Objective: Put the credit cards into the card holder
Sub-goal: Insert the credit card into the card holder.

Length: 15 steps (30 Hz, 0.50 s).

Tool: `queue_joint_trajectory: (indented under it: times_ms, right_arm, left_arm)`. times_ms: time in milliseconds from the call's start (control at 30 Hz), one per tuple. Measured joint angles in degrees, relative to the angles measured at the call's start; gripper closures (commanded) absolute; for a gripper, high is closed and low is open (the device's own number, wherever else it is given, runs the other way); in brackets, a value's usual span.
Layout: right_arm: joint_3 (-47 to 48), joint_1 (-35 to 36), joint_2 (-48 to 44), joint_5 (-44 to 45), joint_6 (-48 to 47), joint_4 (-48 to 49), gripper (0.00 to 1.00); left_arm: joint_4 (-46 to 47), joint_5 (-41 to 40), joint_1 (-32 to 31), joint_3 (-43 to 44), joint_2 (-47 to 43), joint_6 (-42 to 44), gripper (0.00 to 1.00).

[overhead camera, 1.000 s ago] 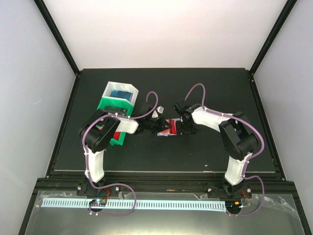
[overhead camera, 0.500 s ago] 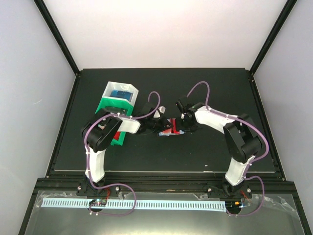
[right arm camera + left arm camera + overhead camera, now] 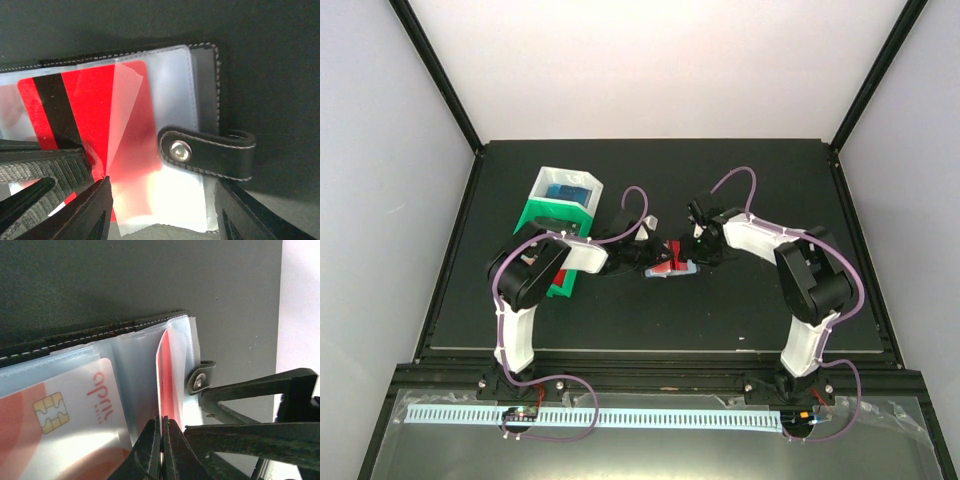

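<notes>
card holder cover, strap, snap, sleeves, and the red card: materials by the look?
Cover and strap: black leather or imitation, matte, pale edge stitching; can't tell which. Snap: shiny metal, probably. Sleeves: thin clear flexible plastic, glossy, one flap curling. Red card: stiff glossy plastic, black stripe.

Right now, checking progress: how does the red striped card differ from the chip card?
The red card is pinched by the left gripper, only partly under a clear flap; the chip card lies ungripped inside a clear pocket. The red card shows its black stripe; the chip card shows its chip. Both are at the card holder.
</notes>
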Motion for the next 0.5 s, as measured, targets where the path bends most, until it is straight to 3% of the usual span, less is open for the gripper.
queue_joint_trajectory:
  times_ms: [500]
  right_arm:
    - [-0.15, -0.33, 1.14, -2.8, 0.33, 0.81, 0.4]
  left_arm:
    - [4.57, 0.44, -1.16, -0.42, 2.23, -3.32, 0.98]
